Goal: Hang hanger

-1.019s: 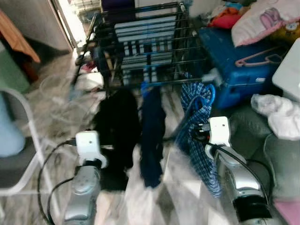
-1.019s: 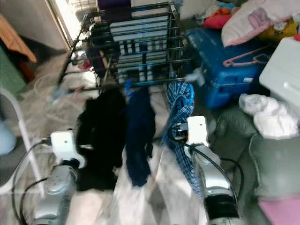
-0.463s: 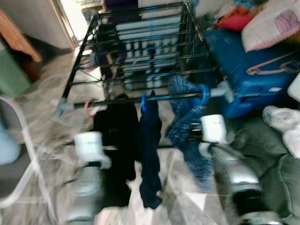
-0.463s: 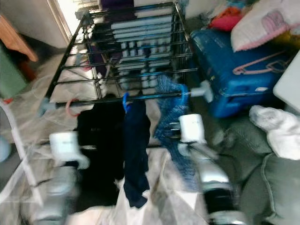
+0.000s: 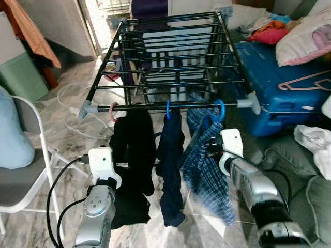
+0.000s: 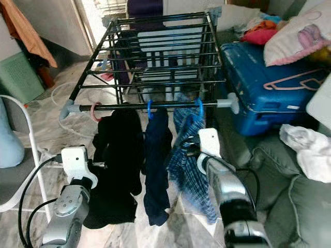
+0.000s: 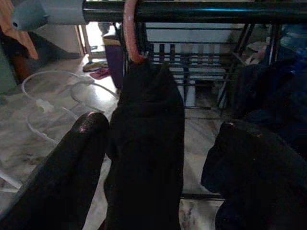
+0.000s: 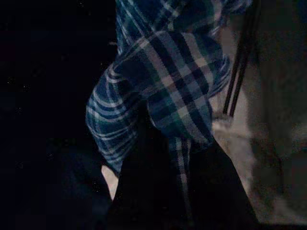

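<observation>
Nearest the camera, the two silver arms are reaching forward toward a black drying rack (image 5: 170,57). The left gripper (image 7: 158,158) is standing spread apart, its two fingers (image 7: 81,158) flanking a hanging black garment (image 5: 132,155) without pinching it, so it is grasping nothing. The right gripper (image 5: 209,147) is pressing into a blue plaid shirt (image 5: 207,170); in the right wrist view the plaid cloth (image 8: 163,96) is lying over a dark finger, but whether the jaws are clenched on it or released cannot be told.

Just beyond the grippers, three garments are hanging side by side from the rack's near rail (image 5: 170,106): the black one on a pink hanger hook (image 5: 113,111), a navy garment (image 5: 170,160) on a blue hook (image 5: 168,109), and the plaid shirt on a blue hanger (image 5: 220,109), the task's object, whose hook is looping over the rail near its right end.

Farther right, a blue suitcase (image 5: 279,77) is carrying a spare pink hanger (image 5: 305,81); a white chair (image 5: 31,170) is standing at left.

Judged from this, the hanging step is finishing: the hook appears seated. The next move calls for letting the right jaws go slack and drawing the arm back without dragging the shirt or unseating the hook.
</observation>
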### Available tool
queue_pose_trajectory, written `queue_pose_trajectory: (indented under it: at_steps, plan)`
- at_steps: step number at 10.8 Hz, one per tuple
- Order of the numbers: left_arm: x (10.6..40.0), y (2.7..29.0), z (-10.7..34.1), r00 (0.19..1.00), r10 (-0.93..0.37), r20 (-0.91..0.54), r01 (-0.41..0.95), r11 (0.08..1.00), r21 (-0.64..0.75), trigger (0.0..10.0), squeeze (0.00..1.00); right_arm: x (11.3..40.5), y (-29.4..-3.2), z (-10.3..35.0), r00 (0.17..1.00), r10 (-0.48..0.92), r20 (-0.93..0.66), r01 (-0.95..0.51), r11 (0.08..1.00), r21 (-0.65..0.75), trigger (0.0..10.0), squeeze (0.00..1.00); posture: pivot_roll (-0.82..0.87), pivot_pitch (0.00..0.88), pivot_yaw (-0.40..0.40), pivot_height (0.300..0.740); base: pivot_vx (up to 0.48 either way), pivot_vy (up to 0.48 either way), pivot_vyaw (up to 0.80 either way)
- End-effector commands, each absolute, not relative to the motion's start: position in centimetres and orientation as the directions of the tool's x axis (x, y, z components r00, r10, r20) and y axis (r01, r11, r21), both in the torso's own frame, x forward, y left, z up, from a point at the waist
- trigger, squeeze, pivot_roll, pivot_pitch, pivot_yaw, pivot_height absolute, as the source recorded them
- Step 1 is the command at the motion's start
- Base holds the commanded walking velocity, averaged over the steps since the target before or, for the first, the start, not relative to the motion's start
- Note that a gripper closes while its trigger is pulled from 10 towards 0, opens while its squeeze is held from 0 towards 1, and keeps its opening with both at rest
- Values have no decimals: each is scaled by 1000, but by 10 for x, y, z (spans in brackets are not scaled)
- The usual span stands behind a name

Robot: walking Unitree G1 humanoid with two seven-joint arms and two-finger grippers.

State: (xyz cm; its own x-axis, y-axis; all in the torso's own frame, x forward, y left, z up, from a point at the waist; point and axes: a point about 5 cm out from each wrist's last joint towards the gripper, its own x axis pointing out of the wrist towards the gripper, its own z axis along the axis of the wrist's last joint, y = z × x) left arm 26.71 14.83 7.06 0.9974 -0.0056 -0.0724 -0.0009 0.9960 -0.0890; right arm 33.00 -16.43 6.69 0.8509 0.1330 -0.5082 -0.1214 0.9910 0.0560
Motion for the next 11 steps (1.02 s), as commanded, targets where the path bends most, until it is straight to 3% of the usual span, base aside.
queue_pose_trajectory:
  at_steps: [1,3,6,11]
  plan:
    - [268,152,73,997,-3,-71,-3,996,-87,10000,0,333,-166,67,843,108,-526,-78,994,78,10000,0,-88,0,101,740,0,0,0]
    - [268,152,71,996,10,-87,-19,995,-99,10000,0,328,-174,58,816,61,-574,-31,998,63,10000,0,-86,0,101,740,0,0,0]
    - [270,148,71,994,-10,-106,-6,990,-143,10000,0,332,-175,64,840,55,-540,-30,998,55,10000,0,-87,0,106,740,0,0,0]
    - [270,148,72,993,-33,-111,17,990,-138,10000,0,334,-176,69,863,32,-504,-22,999,27,10000,0,-87,0,111,740,0,412,0]
